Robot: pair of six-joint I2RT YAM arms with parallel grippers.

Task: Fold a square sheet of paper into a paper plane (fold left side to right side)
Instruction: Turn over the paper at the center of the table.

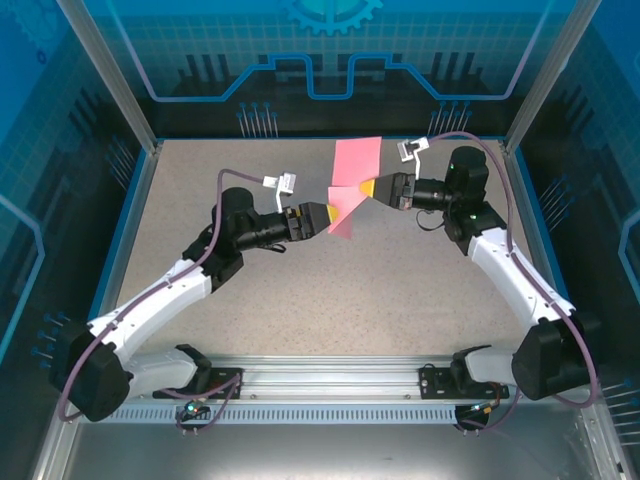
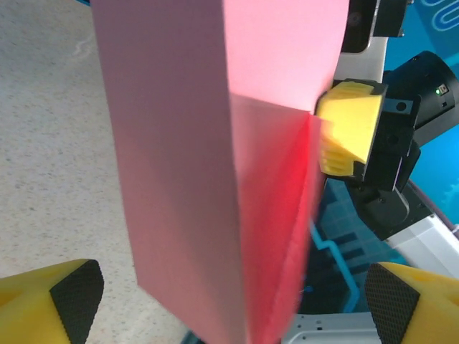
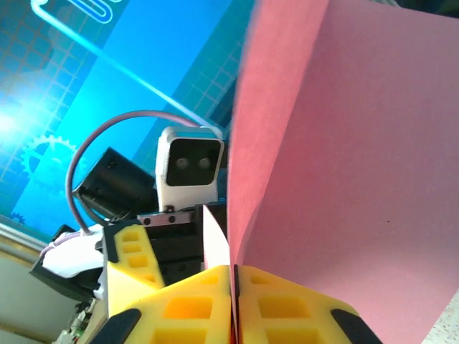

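Note:
The pink square sheet of paper is off the table, partly folded, with a crease running down it. My right gripper is shut on its right edge; in the right wrist view the yellow fingers press together on the paper. My left gripper stands open at the sheet's lower left end. In the left wrist view the folded paper hangs between my spread fingertips without touching them, and the right gripper pinches its far edge.
The speckled table has a blue rim and aluminium posts at the back corners. A blue patterned wall closes the back. The metal rail carrying both arm bases runs along the near edge.

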